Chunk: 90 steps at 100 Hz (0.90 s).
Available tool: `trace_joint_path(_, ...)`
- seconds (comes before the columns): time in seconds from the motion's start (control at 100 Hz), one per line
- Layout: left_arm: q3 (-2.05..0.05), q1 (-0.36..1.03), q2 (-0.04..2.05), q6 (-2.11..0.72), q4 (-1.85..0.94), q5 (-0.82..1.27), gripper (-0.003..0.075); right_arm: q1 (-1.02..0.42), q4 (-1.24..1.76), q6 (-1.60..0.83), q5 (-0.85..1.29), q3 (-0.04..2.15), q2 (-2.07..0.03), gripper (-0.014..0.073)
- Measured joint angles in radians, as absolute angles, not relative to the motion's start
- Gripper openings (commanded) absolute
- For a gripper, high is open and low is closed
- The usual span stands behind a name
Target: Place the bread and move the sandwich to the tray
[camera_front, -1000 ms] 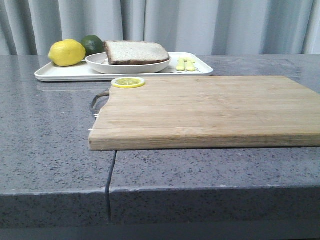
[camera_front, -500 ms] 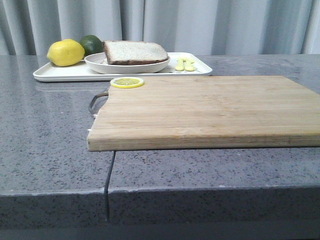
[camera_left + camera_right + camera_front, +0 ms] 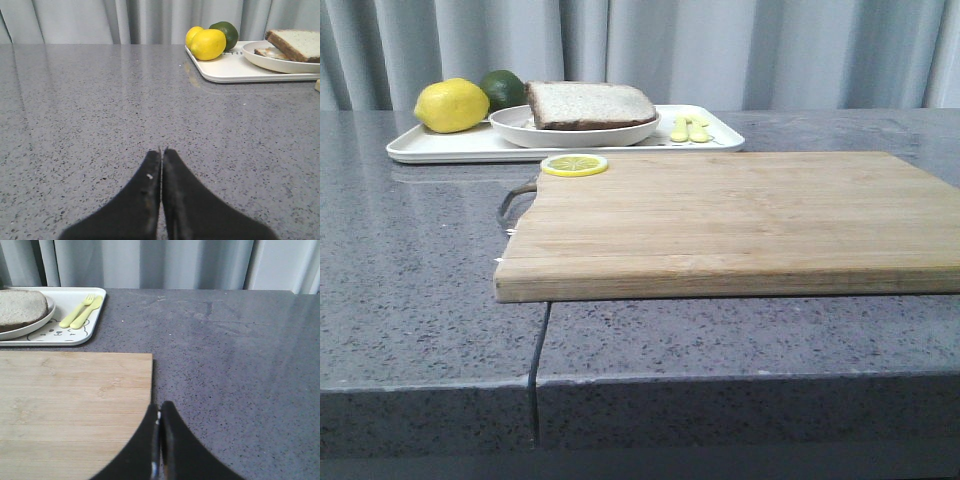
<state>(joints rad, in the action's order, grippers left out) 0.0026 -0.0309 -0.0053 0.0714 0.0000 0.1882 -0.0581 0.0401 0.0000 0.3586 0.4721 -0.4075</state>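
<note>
My left gripper (image 3: 161, 152) has its two black fingers pressed together, with no gap between the tips, and it holds nothing. It is low over the bare grey counter (image 3: 420, 260), well apart from the tray. My right gripper (image 3: 160, 407) is also fully closed and empty. It is well above the counter, at the edge of the wooden cutting board (image 3: 740, 215).

The tray (image 3: 430, 148) lies at the far side of the counter, in front of the grey curtain (image 3: 770, 50). On the tray stands the round white plate (image 3: 570, 132), and the sandwich (image 3: 590, 104) lies in this plate. I see its pale top slice with the dark brown crust. In my left wrist view a little of something white and orange shows under the slice at the plate's rim; I cannot tell surely what it is. I see no separate slice of bread apart from this one.

Beside the plate, on the left part of the tray, are a lemon (image 3: 452, 105) and a dark green lime (image 3: 503, 88) behind it, touching or almost touching. On the right part of the tray lie a yellow fork (image 3: 77, 310) and a yellow spoon (image 3: 89, 310), side by side. A lemon slice (image 3: 574, 165) rests on the far left corner of the cutting board, near the tray.
</note>
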Motion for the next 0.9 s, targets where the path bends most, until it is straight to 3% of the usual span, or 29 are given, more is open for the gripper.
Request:
trace_joint_path(0.27, 0.003, -0.031, -0.005, 0.071, 0.0, 0.188, -0.0019, -0.058, 0.0, 0.0, 0.348, 0.407, -0.306, -0.0116)
trace_joint_path(0.63, 0.003, -0.031, -0.005, 0.073, 0.0, 0.187, -0.0019, -0.058, -0.054, 0.0, 0.177, 0.089, -0.019, -0.0116)
trace_joint_path(0.9, 0.003, -0.031, -0.005, 0.073, 0.0, 0.186, -0.0019, -0.058, -0.057, 0.006, 0.083, -0.026, 0.009, -0.0116)
